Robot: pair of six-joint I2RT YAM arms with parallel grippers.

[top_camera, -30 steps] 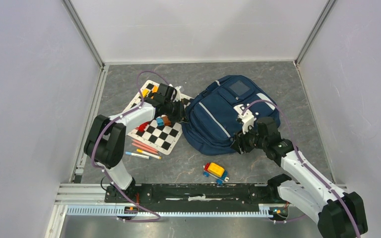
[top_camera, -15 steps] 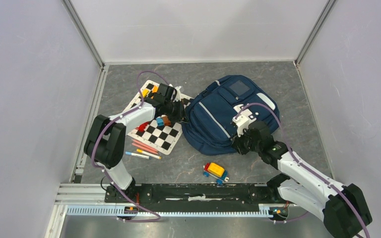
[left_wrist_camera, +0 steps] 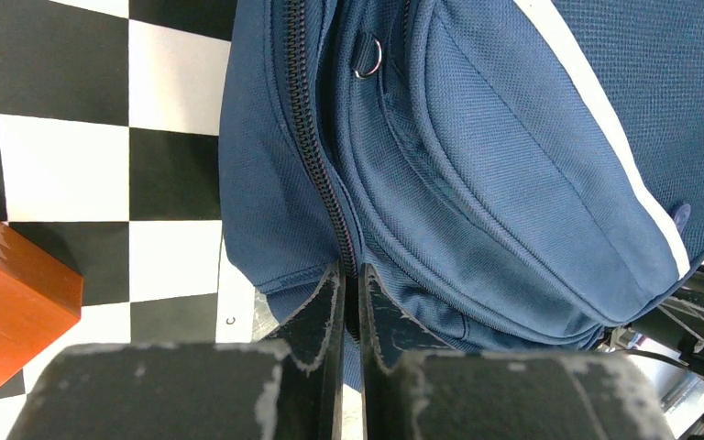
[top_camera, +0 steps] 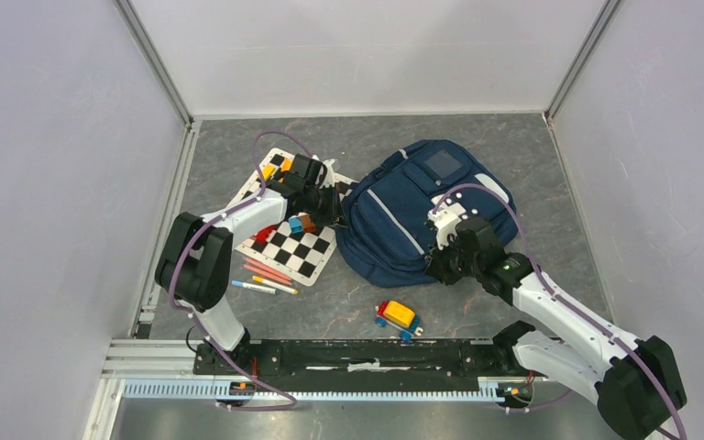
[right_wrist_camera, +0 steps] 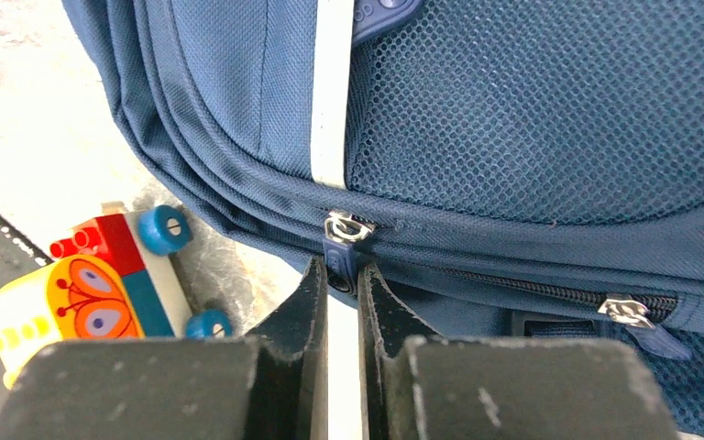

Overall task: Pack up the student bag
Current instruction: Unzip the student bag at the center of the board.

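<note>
The student bag (top_camera: 422,206), navy with a pale diagonal stripe, lies flat mid-table. My left gripper (top_camera: 337,209) is at its left edge, beside the chequered mat. In the left wrist view that gripper (left_wrist_camera: 349,284) is shut, pinching the bag's zip seam (left_wrist_camera: 316,165) between its fingers. My right gripper (top_camera: 437,266) is at the bag's near edge. In the right wrist view it (right_wrist_camera: 341,275) is shut on a blue zip pull (right_wrist_camera: 340,260) that hangs from a metal slider (right_wrist_camera: 346,226) just below the white stripe (right_wrist_camera: 332,92).
A black-and-white chequered mat (top_camera: 302,247) lies left of the bag with small blocks (top_camera: 301,223) on it, an orange block (left_wrist_camera: 14,312) among them. Pens (top_camera: 266,275) lie near the mat's front edge. A toy truck (top_camera: 399,316) stands near the right gripper. A second zip slider (right_wrist_camera: 625,310) sits further right.
My right gripper has stayed at the bag's near edge and its jaws have closed on the zip pull. The left arm has not moved.
</note>
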